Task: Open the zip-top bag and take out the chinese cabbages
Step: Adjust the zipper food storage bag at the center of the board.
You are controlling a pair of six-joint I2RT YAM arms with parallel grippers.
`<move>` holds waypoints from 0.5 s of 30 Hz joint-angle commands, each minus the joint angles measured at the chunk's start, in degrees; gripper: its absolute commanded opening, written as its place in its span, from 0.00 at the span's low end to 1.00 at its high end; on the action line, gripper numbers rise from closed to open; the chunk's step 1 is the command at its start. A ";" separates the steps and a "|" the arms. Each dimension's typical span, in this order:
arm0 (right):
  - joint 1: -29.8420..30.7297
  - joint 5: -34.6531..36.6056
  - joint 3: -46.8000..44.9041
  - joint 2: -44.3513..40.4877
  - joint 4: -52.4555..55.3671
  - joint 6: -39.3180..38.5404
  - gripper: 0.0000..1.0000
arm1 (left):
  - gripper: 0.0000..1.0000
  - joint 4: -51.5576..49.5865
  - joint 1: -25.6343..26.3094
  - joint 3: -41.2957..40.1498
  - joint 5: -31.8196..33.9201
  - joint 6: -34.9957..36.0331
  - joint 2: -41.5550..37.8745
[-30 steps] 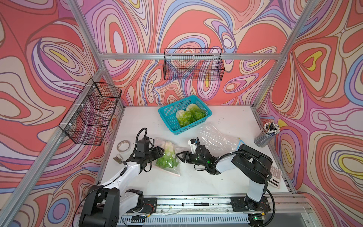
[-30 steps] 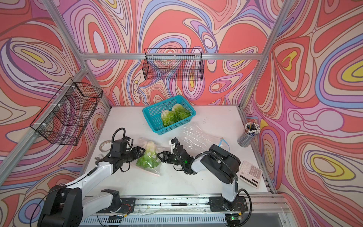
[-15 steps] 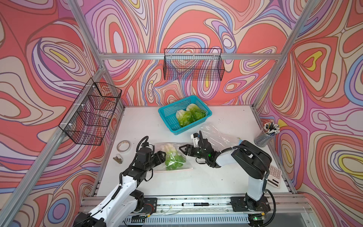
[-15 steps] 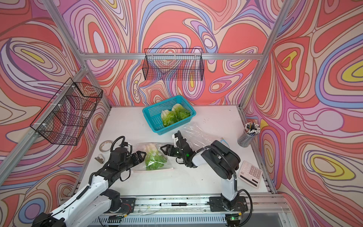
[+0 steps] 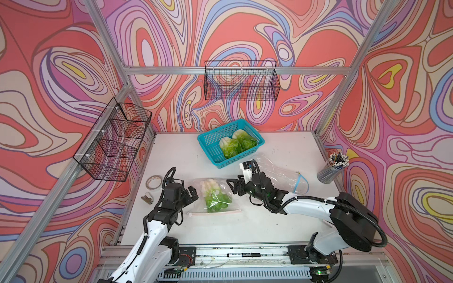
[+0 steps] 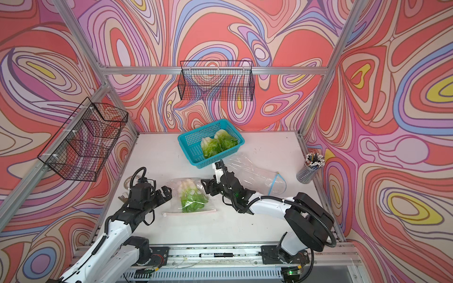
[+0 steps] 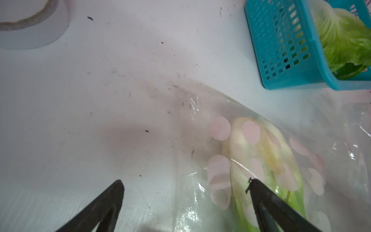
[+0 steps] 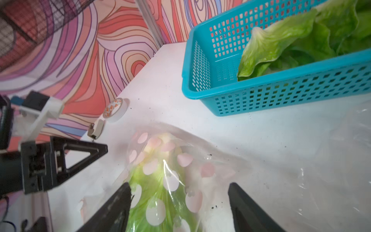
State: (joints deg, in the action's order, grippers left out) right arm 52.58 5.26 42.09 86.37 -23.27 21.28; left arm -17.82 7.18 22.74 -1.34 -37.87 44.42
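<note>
A clear zip-top bag [image 5: 220, 188] with pink dots lies flat on the white table, its zip strip [image 5: 213, 212] towards the front. One chinese cabbage [image 5: 215, 199] shows inside it, white base towards the back. Two more chinese cabbages [image 5: 236, 145] lie in the teal basket [image 5: 208, 147]. My left gripper [image 5: 192, 192] stands open just left of the bag, and in the left wrist view one finger [image 7: 265, 200] hangs over the bag's edge. My right gripper [image 5: 231, 187] is open at the bag's right side, and in the right wrist view its jaws straddle the bagged leaves [image 8: 156, 192] without closing on them.
A second clear bag [image 5: 282, 171] with a blue zip lies behind the right arm. A tape roll [image 5: 153, 182] and a small clip [image 5: 147, 199] sit at the table's left edge. A pencil cup [image 5: 331, 169] stands at the right. Wire baskets [image 5: 241, 80] [image 5: 115, 139] hang on the walls.
Both grippers have opened wider. The left gripper has drawn back to the left of the bag. The bag has settled flat on the table with its zip strip towards the front.
</note>
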 commanded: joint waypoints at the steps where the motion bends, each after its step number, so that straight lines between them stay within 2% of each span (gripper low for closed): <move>1: 5.94 11.32 0.81 -0.27 4.37 -13.51 0.80 | 1.00 -1.20 -2.98 0.16 -3.43 1.94 0.74; 6: 16.61 19.42 2.05 1.76 0.92 -25.27 0.79 | 1.00 1.32 -4.79 0.20 -4.95 2.34 3.40; 9: 23.55 24.53 4.72 5.38 0.46 -33.14 0.76 | 1.00 4.01 -7.54 -0.30 -8.28 1.76 6.39; 13: 31.15 28.42 9.51 11.81 1.03 -41.42 0.69 | 1.00 6.36 -9.33 -0.53 -10.67 1.12 8.61; 15: 33.40 28.59 12.44 15.04 2.22 -43.18 0.65 | 1.00 6.81 -9.62 -0.60 -10.53 0.96 8.83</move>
State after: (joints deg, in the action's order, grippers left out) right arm 83.68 29.34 51.79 98.41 -21.89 -13.54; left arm -13.56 -1.87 22.72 -9.98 -36.49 52.99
